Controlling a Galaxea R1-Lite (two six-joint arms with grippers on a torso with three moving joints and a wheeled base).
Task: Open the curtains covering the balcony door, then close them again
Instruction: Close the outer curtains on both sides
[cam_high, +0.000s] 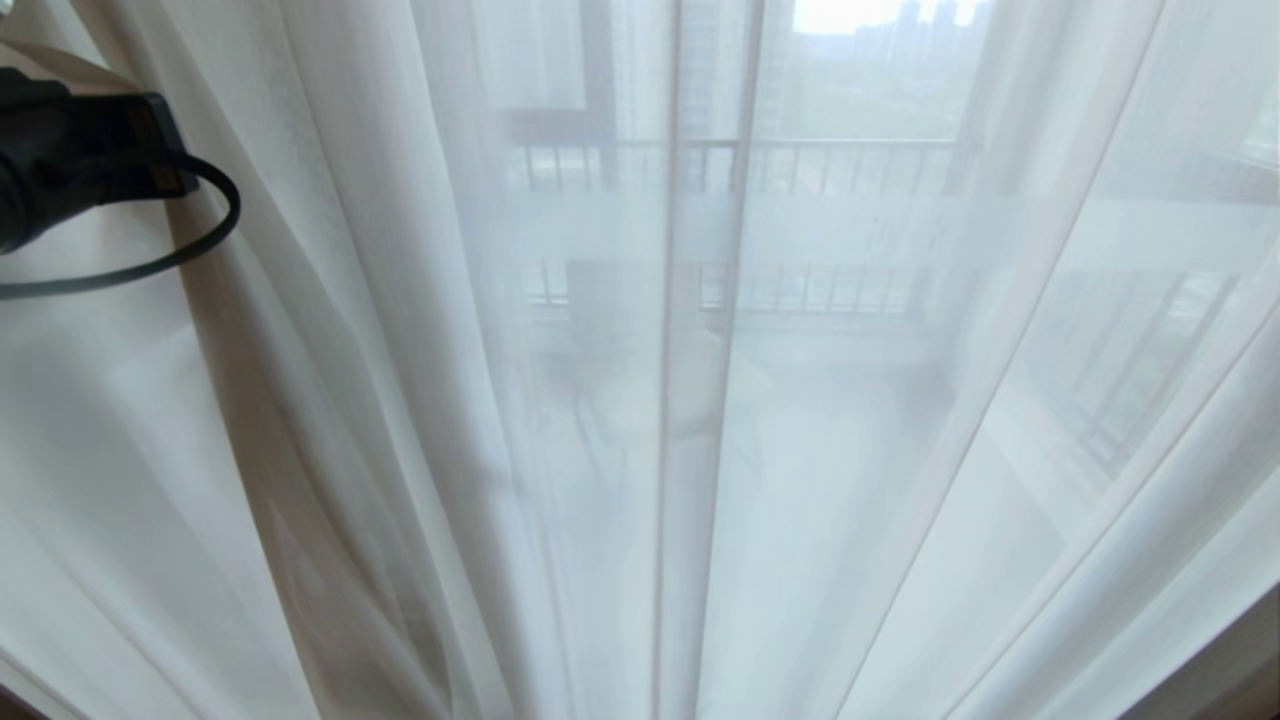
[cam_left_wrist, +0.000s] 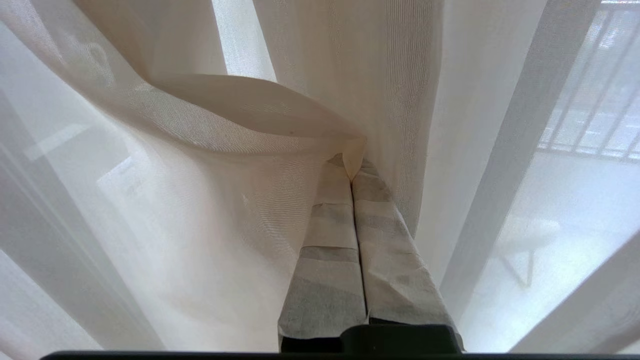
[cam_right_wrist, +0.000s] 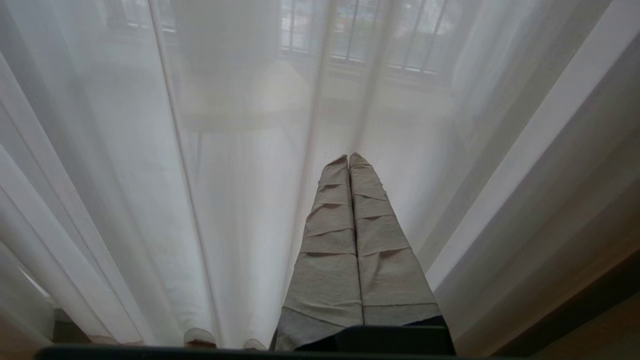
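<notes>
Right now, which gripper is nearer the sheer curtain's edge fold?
Left. The left gripper is shut on the sheer curtain, pinching its folded edge at the fingertips. The right gripper is shut with nothing in it, pointing at the sheer from short of it.

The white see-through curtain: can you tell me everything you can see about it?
The sheer white curtain is thin, finely woven fabric hanging in long pleats across the whole head view, drawn shut. Through it show a balcony railing and distant buildings, blurred. In the left wrist view one fold's edge is pinched between the left gripper and its taped fingers, pulling a bulging crease sideways. The right gripper, shut, points at the fabric lower down; contact is unclear.
</notes>
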